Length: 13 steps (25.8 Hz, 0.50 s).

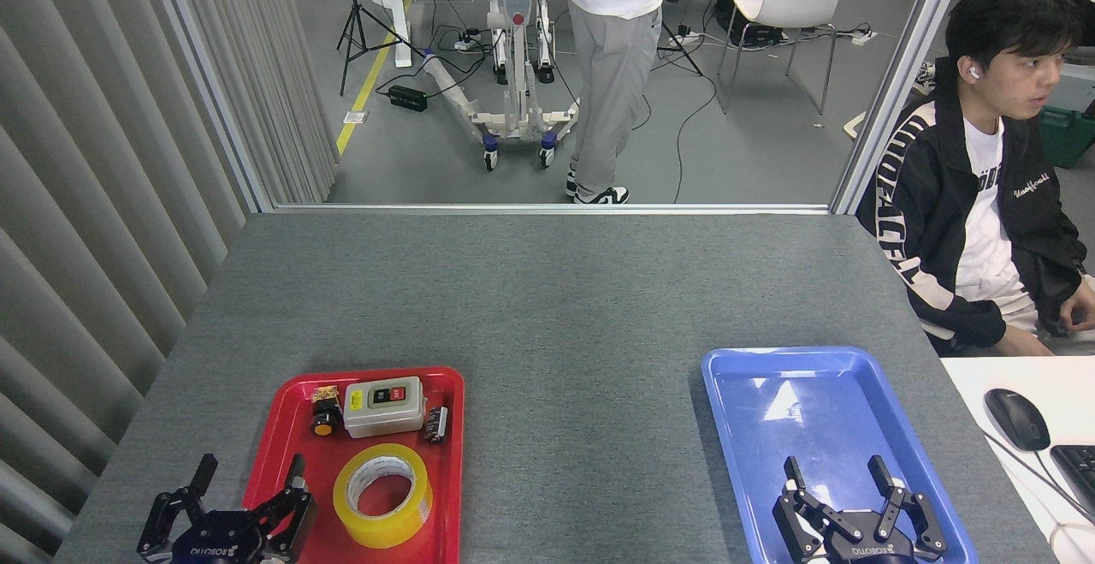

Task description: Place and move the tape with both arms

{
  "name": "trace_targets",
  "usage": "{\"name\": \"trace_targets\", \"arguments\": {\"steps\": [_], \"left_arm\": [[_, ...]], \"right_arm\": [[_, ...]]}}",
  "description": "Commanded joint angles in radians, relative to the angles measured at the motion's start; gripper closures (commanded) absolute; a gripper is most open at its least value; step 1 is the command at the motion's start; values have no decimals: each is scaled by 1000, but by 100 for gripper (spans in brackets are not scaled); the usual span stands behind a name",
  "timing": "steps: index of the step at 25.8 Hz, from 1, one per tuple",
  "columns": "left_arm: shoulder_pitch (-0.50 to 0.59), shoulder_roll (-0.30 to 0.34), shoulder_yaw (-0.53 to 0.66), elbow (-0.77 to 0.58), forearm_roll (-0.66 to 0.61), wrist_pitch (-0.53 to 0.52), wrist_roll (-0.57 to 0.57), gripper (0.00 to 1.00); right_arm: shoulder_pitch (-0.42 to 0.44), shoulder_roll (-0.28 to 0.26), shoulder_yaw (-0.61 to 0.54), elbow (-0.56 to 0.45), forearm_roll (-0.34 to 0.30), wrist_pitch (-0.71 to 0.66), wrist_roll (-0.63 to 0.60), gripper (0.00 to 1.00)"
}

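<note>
Tape (382, 495) beside splayed left gripper (251, 463)

Glossy translucent tape (382, 495) on a shiny plastic red tray (282, 461); blue tray (736, 393) glossy; counter (556, 307) matt, felt-like grey

Two trays on the tabletop (556, 316), well apart: one tray (295, 427) at near left, the other tray (736, 393) at near right. In the left tray, the tape (382, 495) lying flat toward the front; behind it a switch box (384, 406), with a small knob (324, 419) to its left and a small clip (436, 424) to its right. Left end effector (250, 483) over that tray's near-left corner; right end effector (842, 484) over the right tray's front. Beyond the tabletop's right edge, a seated person (984, 196); nearer, a mouse (1016, 419).
</note>
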Motion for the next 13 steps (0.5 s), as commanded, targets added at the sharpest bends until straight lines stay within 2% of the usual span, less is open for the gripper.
{"name": "trace_targets", "arguments": {"steps": [1, 4, 13], "left_arm": [[0, -3, -3, 1, 6, -9, 10, 0], [-1, -3, 5, -8, 17, 4, -25, 0], [-1, -5, 2, -7, 22, -12, -14, 0]], "right_arm": [[1, -5, 0, -11, -2, 3, 5, 0], [1, -7, 0, -17, -2, 1, 3, 0], [1, -4, 0, -23, -2, 0, 3, 0]]}}
